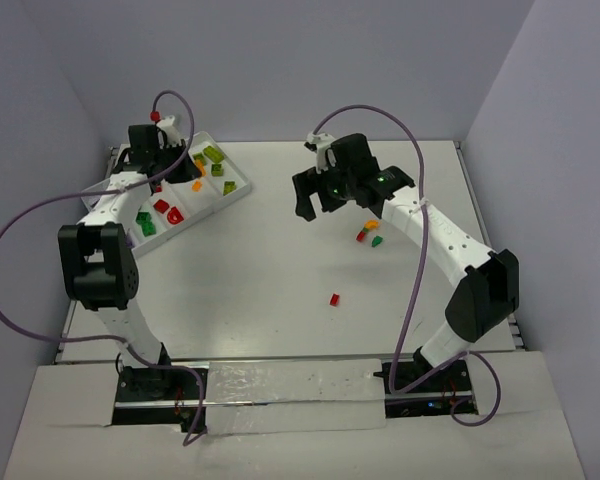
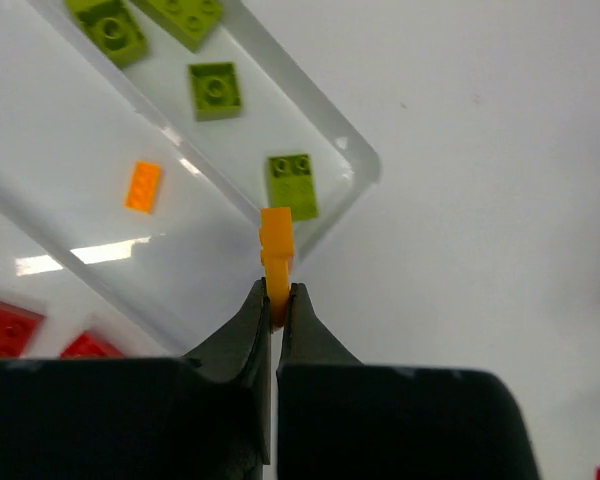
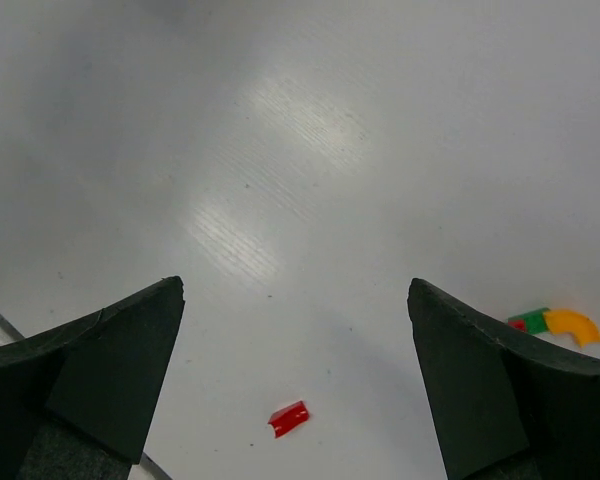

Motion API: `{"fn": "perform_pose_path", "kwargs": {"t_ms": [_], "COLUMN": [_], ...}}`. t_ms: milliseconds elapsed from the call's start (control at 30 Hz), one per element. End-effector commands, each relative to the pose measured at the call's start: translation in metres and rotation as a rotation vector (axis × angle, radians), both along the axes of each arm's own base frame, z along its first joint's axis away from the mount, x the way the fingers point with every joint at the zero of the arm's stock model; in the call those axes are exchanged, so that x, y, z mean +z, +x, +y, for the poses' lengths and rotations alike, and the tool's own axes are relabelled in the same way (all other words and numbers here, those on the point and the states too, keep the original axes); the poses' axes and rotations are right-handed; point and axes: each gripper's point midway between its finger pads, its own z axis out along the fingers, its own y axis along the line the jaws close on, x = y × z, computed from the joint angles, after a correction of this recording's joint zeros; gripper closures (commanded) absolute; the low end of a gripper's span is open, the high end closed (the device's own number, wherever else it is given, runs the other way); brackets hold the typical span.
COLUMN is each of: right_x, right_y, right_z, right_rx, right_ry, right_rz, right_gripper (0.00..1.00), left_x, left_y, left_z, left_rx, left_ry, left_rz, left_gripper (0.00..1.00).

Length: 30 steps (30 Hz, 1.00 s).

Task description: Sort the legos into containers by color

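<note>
My left gripper (image 2: 277, 300) is shut on a small orange brick (image 2: 277, 248), held edge-up above the end of the white tray (image 2: 365, 160). Below it, one compartment holds lime bricks (image 2: 214, 90), the one beside it a single orange brick (image 2: 143, 186), and a third holds red bricks (image 2: 5, 326). My right gripper (image 3: 296, 290) hangs open over bare table, nothing between its fingers. A loose red brick (image 3: 289, 419) lies on the table below it. A green, red and orange cluster (image 3: 550, 322) sits to its right. From above, the right gripper (image 1: 318, 207) is mid-table.
The tray (image 1: 242, 192) lies angled at the back left, with green bricks (image 1: 145, 225) in its near compartment. The loose red brick (image 1: 334, 298) and the cluster (image 1: 368, 235) lie right of centre. Purple cables (image 1: 416, 180) loop over both arms. Walls close in the table.
</note>
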Motion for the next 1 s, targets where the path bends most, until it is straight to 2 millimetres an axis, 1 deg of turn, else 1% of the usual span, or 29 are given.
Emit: {"fn": "perform_pose_path", "kwargs": {"t_ms": [0,67,100,200,400,433,567,667,700,733,767,800,833,867,933,967], "right_x": [0.006,0.003,0.001,-0.005,-0.032,-0.039,-0.059,-0.073,-0.075,-0.082,-0.083,-0.09,-0.092,-0.098,-0.11,-0.112], "right_y": [-0.002,-0.001,0.0,-0.003,-0.015,-0.021,-0.037,-0.058,-0.063,-0.075,-0.077,-0.092,-0.096,-0.106,-0.129,-0.132], "right_z": [-0.015,-0.022,-0.026,-0.032,-0.043,-0.046,-0.053,-0.058,-0.06,-0.062,-0.062,-0.065,-0.065,-0.066,-0.066,-0.067], "right_rx": [0.027,0.019,0.015,0.021,0.07,0.084,0.124,0.201,0.218,0.26,0.265,0.31,0.324,0.355,0.42,0.429], "right_ry": [0.002,-0.009,-0.016,-0.037,-0.124,-0.142,-0.18,-0.208,-0.222,-0.243,-0.242,-0.272,-0.281,-0.297,-0.333,-0.343], "right_rz": [-0.019,-0.008,-0.005,0.005,0.058,0.079,0.129,0.181,0.189,0.218,0.221,0.244,0.251,0.269,0.309,0.314], "right_gripper": [0.0,0.0,0.0,0.0,0.0,0.0,0.01,0.05,0.06,0.09,0.11,0.13,0.14,0.15,0.18,0.19], "left_x": [-0.014,-0.021,-0.025,-0.032,-0.05,-0.052,-0.054,-0.041,-0.033,-0.02,-0.012,0.003,0.014,0.023,0.043,0.049], "left_y": [0.027,0.032,0.035,0.04,0.039,0.039,0.039,0.038,0.038,0.035,0.033,0.027,0.023,0.018,0.002,-0.003], "left_z": [0.026,0.035,0.043,0.048,0.05,0.051,0.05,0.043,0.04,0.035,0.035,0.027,0.025,0.021,0.012,0.011], "left_rx": [0.081,0.098,0.111,0.118,0.121,0.12,0.107,0.068,0.052,0.031,0.03,-0.004,-0.015,-0.031,-0.067,-0.071], "left_ry": [0.111,0.117,0.115,0.111,0.117,0.113,0.102,0.076,0.062,0.044,0.043,0.016,0.008,-0.005,-0.035,-0.038], "left_rz": [0.008,0.023,0.029,0.036,0.087,0.096,0.106,0.096,0.081,0.065,0.051,0.025,0.007,-0.005,-0.03,-0.039], "left_gripper": [0.97,0.95,0.95,0.9,0.69,0.65,0.54,0.52,0.52,0.52,0.52,0.52,0.52,0.52,0.52,0.52]}}
